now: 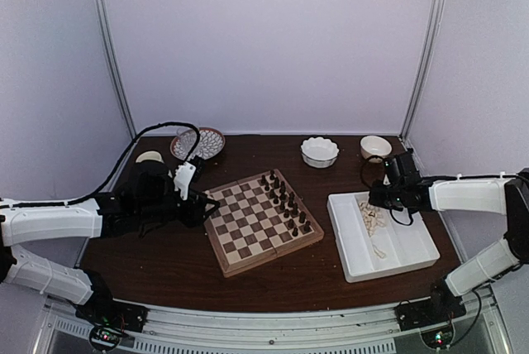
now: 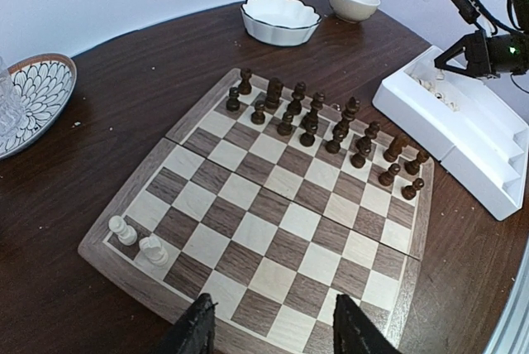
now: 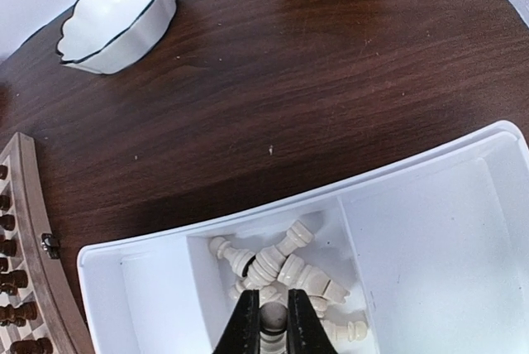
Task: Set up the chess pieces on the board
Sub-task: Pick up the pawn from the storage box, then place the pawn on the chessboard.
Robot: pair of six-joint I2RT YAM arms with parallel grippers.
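Note:
The board point(image 1: 221, 263) lies at mid-table, with dark brown pieces point(image 1: 285, 201) in two rows along its right side. Two cream chess pieces point(image 2: 122, 228) stand on the board's point(image 2: 136, 184) far-left corner squares. My left gripper point(image 2: 273, 325) hovers open over the board's left rim, nothing between its fingers. Several more cream chess pieces point(image 3: 285, 259) lie piled in a narrow compartment of the white tray point(image 3: 430, 230). My right gripper point(image 3: 271, 321) is down in that pile point(image 1: 376, 198), shut on one cream chess piece.
A scalloped white bowl point(image 1: 319, 151) and a small cream bowl point(image 1: 375, 147) stand behind the board and tray. A patterned plate point(image 1: 197, 143) sits at the back left. The tray's point(image 1: 405, 246) large right compartment holds nothing.

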